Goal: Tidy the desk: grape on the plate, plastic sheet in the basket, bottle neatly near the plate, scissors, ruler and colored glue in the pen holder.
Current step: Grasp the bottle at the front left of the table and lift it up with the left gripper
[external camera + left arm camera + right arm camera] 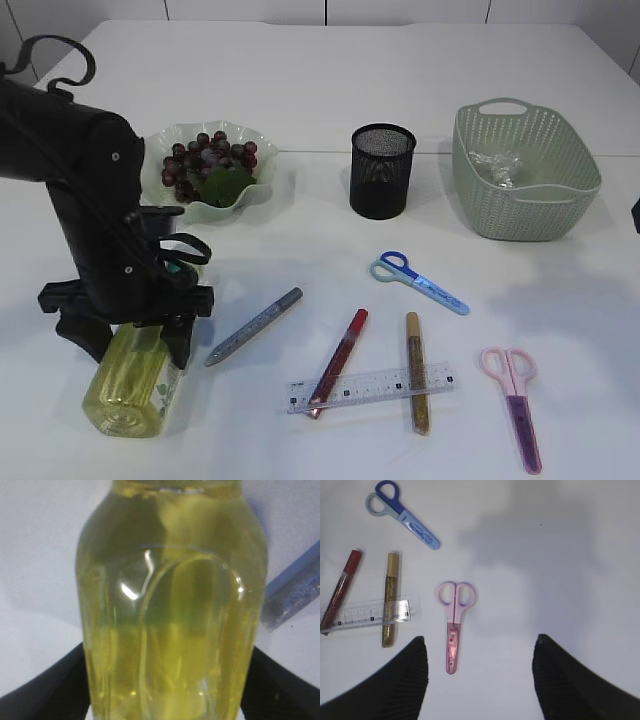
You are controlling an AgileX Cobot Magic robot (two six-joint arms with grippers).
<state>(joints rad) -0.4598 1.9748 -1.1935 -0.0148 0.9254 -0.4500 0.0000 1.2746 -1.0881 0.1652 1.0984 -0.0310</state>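
My left gripper [130, 330] is open around the yellow bottle [130, 385] at the front left; the bottle fills the left wrist view [170, 605] between the two jaws. The grapes [205, 160] lie on the plate [262, 140]. The plastic sheet [497, 167] lies in the green basket [525, 215]. Blue scissors [418, 281], pink scissors [518, 400], the ruler [375, 388] and silver [255, 326], red [338, 360] and gold [416, 385] glue pens lie on the table. My right gripper [480, 680] is open and empty, above and just right of the pink scissors [454, 625].
The black mesh pen holder [381, 170] stands between plate and basket. The ruler [365, 614] lies across the red glue [342, 587] and gold glue [390, 600]. The silver glue's end shows beside the bottle in the left wrist view [295, 592].
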